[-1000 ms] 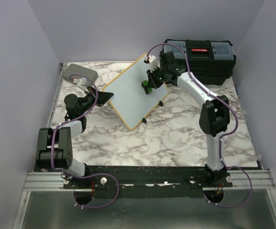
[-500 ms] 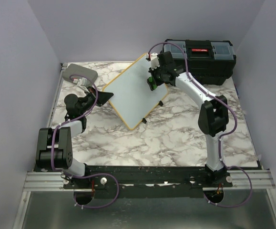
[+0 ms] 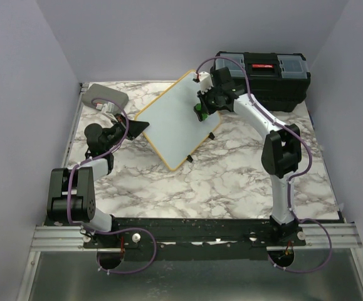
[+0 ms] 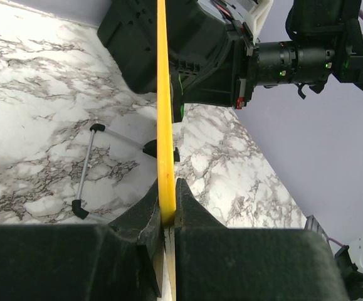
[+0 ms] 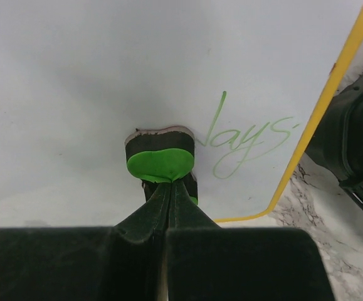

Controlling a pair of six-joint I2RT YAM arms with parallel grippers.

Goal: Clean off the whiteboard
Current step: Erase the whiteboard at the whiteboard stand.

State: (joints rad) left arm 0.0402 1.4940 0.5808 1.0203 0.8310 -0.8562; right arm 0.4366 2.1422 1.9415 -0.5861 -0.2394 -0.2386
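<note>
Slid a little farther up the whiteboard (image 3: 168,125) toward the black toolbox (image 3: 272,75) over the last second, with the right gripper (image 3: 200,108) carrying the eraser (image 3: 197,113); nothing else shifted.

Clamped tight, with that gripper, on the eraser's rounded, bright green cap. Pressed flat against the smooth, matte white surface with the dark pad beneath the cap. Just to the right of the pad in the right wrist view, looping green handwriting (image 5: 244,139), thin and unwiped, close to the board's rounded corner and its slim yellowish wood frame.

Pinched shut, with the left gripper (image 4: 168,202), on the frame at the board's left corner, black jaws on either side of the thin edge. Tilted up off the grey-veined marble counter (image 3: 231,179) rather than lying flat, in the middle of the far half, between a grey case (image 3: 103,95) and the toolbox. Seen edge-on from the left wrist as a narrow yellow strip, with a thin metal leg (image 4: 87,166) capped by small black feet resting on the marble below.

Rounded and dull grey, the case at the far left; boxy, hard plastic with clear lid compartments and a red label, the toolbox at the far right.
</note>
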